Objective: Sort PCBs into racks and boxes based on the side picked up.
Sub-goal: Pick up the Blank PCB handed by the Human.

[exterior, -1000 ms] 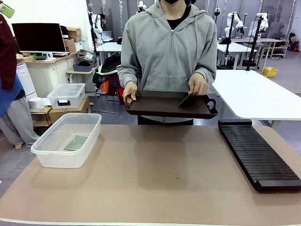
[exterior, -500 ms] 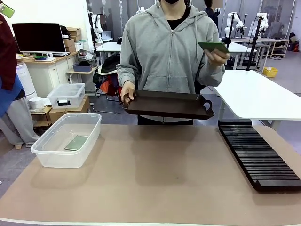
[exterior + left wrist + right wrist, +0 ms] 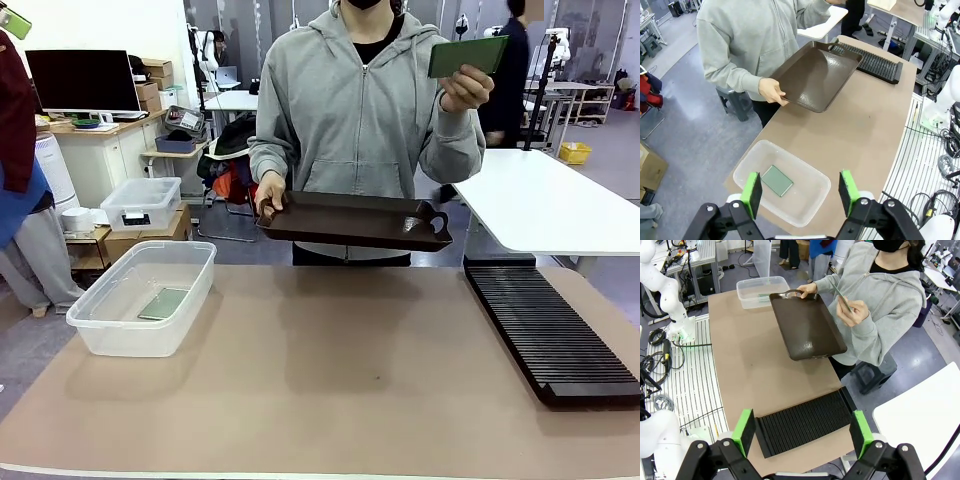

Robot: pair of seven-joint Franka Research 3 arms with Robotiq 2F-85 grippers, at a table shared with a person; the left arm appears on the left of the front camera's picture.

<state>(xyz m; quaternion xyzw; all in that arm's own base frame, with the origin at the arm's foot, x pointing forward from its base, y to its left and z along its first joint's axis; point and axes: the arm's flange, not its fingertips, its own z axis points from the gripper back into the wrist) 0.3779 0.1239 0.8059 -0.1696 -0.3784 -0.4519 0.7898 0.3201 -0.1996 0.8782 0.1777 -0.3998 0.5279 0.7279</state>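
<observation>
Resting in the tub [image 3: 130, 336] is one PCB [image 3: 163, 303]; both end effectors [image 3: 799, 181] [image 3: 802, 428] gape empty.

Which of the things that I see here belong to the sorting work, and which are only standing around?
For the job: green PCB in the person's raised hand; second PCB lying in the clear tub; black slotted rack; brown tray held by the person.
Not for the job: small lidded bin, monitor, yellow crate, white table.

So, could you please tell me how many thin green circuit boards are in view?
2. One green circuit board lies flat in the clear plastic tub; the other board is held up in the person's hand.
</observation>
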